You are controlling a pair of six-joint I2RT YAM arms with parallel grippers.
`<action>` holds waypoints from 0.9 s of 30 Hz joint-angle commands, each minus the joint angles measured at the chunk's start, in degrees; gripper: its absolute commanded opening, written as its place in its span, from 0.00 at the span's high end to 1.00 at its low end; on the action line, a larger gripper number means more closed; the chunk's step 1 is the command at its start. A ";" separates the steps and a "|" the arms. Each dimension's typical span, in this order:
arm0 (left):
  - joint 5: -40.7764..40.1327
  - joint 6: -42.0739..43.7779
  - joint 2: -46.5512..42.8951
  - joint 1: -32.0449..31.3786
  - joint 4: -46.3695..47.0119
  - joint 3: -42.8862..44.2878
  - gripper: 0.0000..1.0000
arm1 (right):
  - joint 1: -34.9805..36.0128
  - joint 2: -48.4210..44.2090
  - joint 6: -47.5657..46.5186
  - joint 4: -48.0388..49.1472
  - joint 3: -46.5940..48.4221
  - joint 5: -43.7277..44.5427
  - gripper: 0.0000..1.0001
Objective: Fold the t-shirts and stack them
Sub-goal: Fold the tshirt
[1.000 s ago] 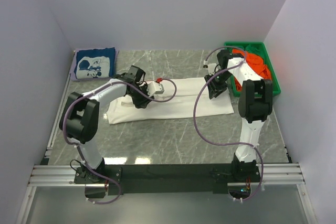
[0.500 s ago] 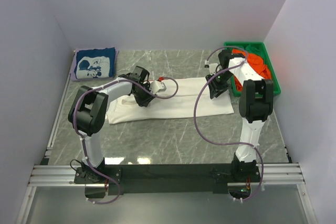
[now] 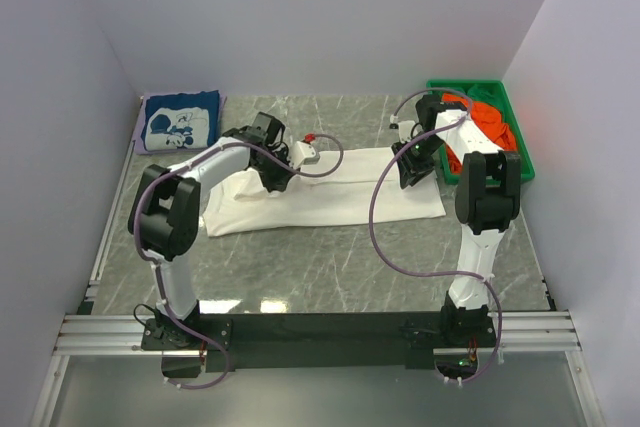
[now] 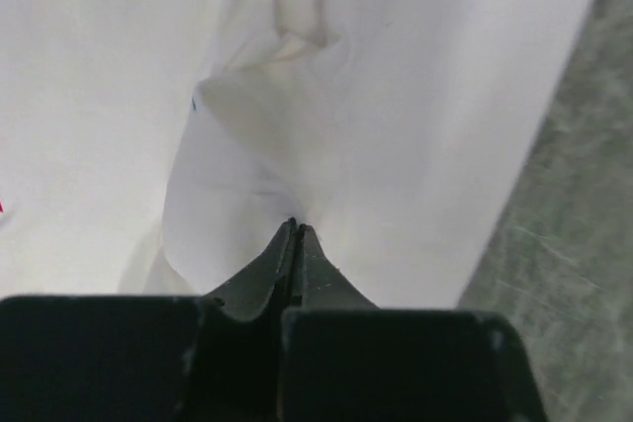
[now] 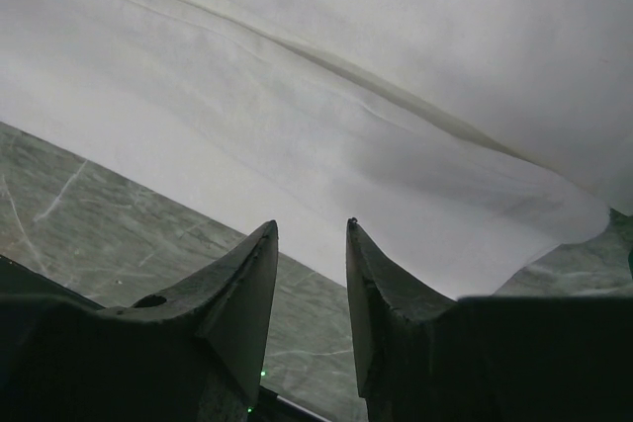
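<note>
The white t-shirt (image 3: 340, 197) lies spread across the middle of the table. My left gripper (image 3: 279, 183) is down on its left part, shut on a pinch of the white cloth (image 4: 415, 96), which puckers up from the fingertips (image 4: 295, 226). My right gripper (image 3: 406, 179) hovers open and empty over the shirt's right end; in the right wrist view its jaws (image 5: 312, 226) stand apart above the shirt's edge (image 5: 346, 76). The navy t-shirt with the white graphic (image 3: 180, 119) lies folded at the back left. Orange and red t-shirts (image 3: 487, 119) are bunched in the bin.
The green plastic bin (image 3: 523, 162) stands at the back right against the right wall. White walls close in the table on the left, back and right. Bare marble table (image 3: 330, 267) shows between the white shirt and the arm bases.
My left gripper has shifted a little toward the back and turned, and has now closed on the white cloth. The right arm has hardly moved.
</note>
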 commanded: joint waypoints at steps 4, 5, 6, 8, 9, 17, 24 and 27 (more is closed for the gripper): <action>13.14 3.05 -2.65 -0.23 -10.53 4.70 0.99 | -0.41 -0.81 -0.02 -0.30 0.33 -0.31 0.59; 13.41 2.96 -1.77 -0.32 -10.97 4.44 0.99 | -0.41 -0.64 -0.02 -0.38 0.50 -0.48 0.59; 13.68 2.79 -1.24 -0.32 -11.15 4.17 0.99 | -0.41 -0.46 -0.02 -0.56 0.68 -0.57 0.59; 14.47 2.35 0.42 -0.40 -11.06 3.47 0.99 | -0.41 -0.28 -0.10 -0.82 1.03 -0.75 0.60; 14.47 1.83 0.96 -0.32 -10.54 3.12 0.98 | -0.32 -0.11 -0.11 -0.91 1.38 -0.84 0.60; 16.30 -6.35 -0.16 2.57 -4.82 1.80 0.54 | 0.65 1.21 0.07 -1.53 4.19 -1.80 0.60; 22.46 -11.62 -10.72 11.80 -3.59 -1.53 0.62 | 1.26 1.03 0.33 0.49 4.63 -3.29 0.64; 21.95 -12.59 -9.50 13.39 -5.44 -3.73 0.70 | 1.70 2.35 0.51 0.41 5.60 -4.00 0.65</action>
